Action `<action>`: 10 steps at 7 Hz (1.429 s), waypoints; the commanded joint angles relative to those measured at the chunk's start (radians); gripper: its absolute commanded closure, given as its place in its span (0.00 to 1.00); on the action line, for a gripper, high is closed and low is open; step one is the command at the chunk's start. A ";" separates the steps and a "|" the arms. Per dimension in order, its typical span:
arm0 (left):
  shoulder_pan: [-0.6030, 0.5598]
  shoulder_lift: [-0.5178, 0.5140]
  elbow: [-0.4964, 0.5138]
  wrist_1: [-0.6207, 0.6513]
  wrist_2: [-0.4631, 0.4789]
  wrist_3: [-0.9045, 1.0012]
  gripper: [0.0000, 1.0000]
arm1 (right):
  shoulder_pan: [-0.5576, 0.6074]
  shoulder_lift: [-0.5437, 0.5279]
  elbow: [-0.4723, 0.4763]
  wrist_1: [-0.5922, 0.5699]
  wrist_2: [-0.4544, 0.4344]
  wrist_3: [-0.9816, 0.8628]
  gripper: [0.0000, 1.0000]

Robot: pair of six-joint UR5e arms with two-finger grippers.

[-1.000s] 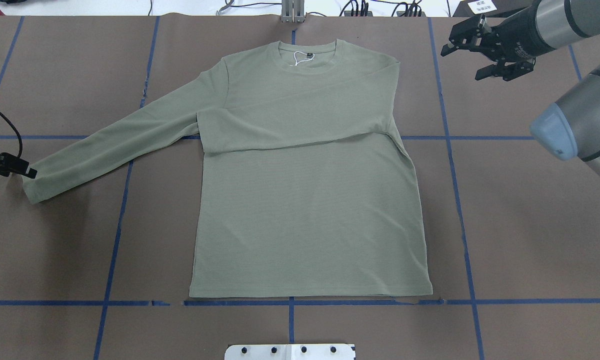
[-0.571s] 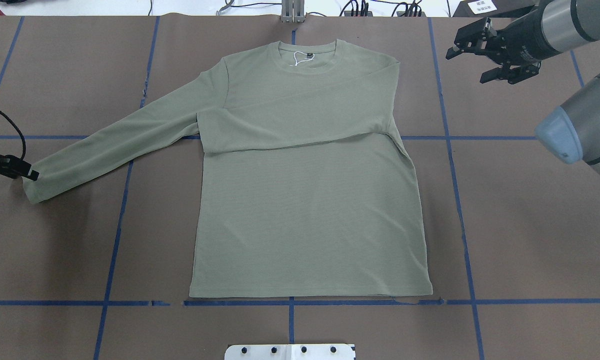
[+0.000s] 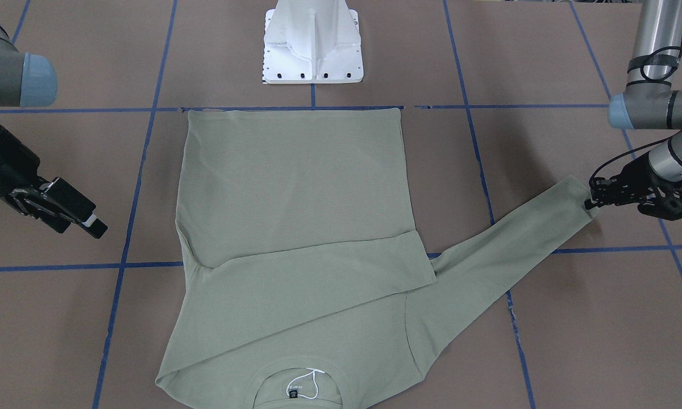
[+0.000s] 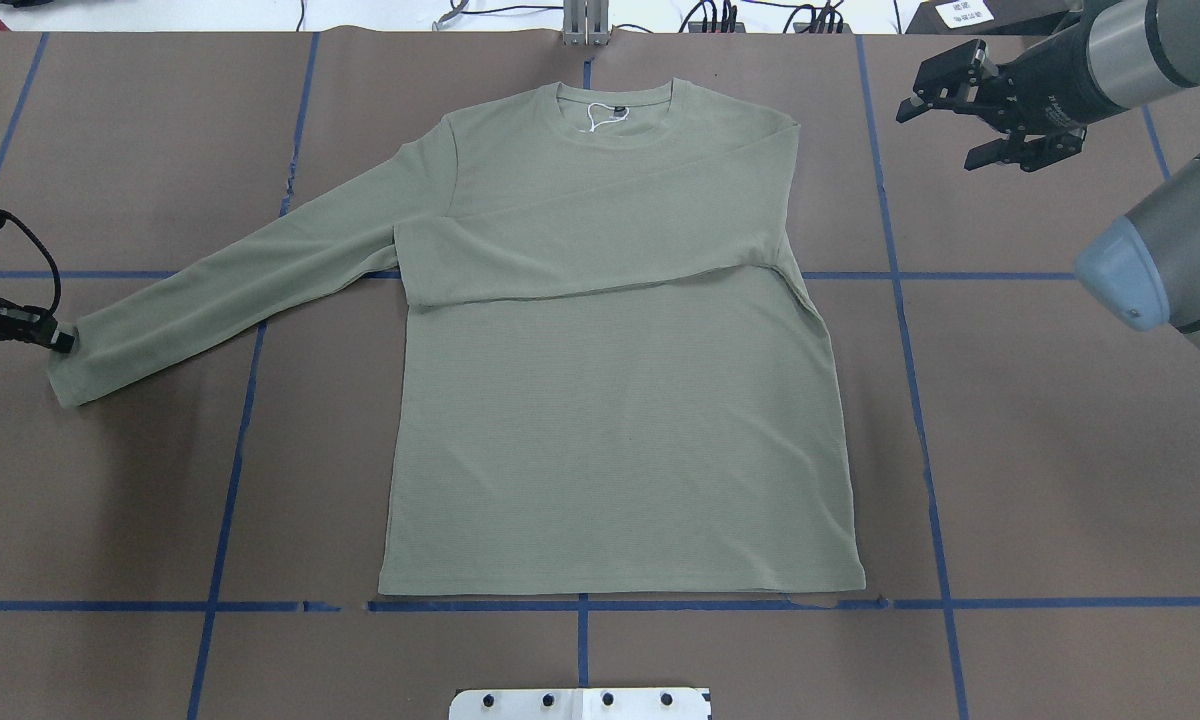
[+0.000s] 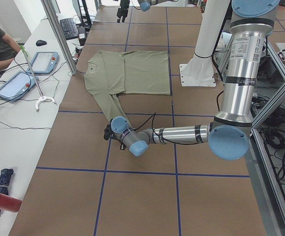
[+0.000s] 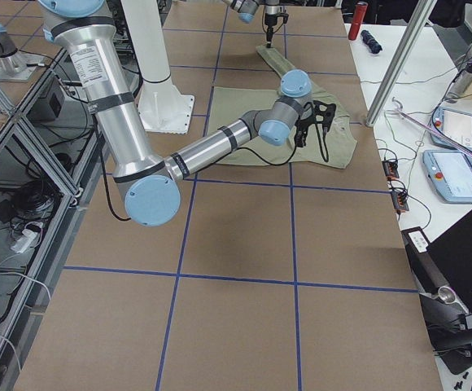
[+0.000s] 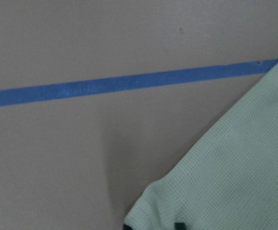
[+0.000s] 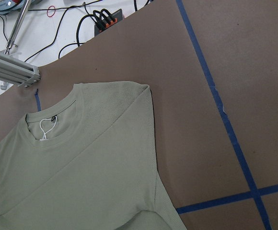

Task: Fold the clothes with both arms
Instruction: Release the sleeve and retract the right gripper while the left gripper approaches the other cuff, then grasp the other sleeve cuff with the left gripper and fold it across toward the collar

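While left gripper (image 4: pixel 60 341) touches cuff (image 4: pixel 72 372), closure untellable, we see sleeve (image 4: pixel 230 290) running diagonally toward shirt (image 4: pixel 610 400); right gripper (image 4: pixel 938 135) wide, well apart.

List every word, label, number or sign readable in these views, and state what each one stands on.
No text here can be read.
Dark neck label inside the shirt collar: light print, too small.
White card beyond the table's far edge: dark print, blurred.
Right gripper body: white lettering, too small.
Sticker on the left arm: too small.
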 commanded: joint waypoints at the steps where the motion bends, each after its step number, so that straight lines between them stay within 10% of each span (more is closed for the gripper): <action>1: -0.001 0.004 -0.099 0.002 -0.005 -0.006 1.00 | 0.001 -0.012 0.011 0.002 0.000 -0.001 0.00; 3: 0.000 -0.075 -0.259 0.009 -0.057 -0.269 1.00 | 0.012 -0.065 0.050 0.002 0.000 -0.008 0.00; 5: 0.194 -0.372 -0.238 0.012 0.022 -0.725 1.00 | 0.057 -0.175 0.048 0.010 0.012 -0.217 0.00; 10: 0.377 -1.069 0.310 -0.005 0.521 -1.135 1.00 | 0.229 -0.303 -0.024 0.010 0.106 -0.542 0.00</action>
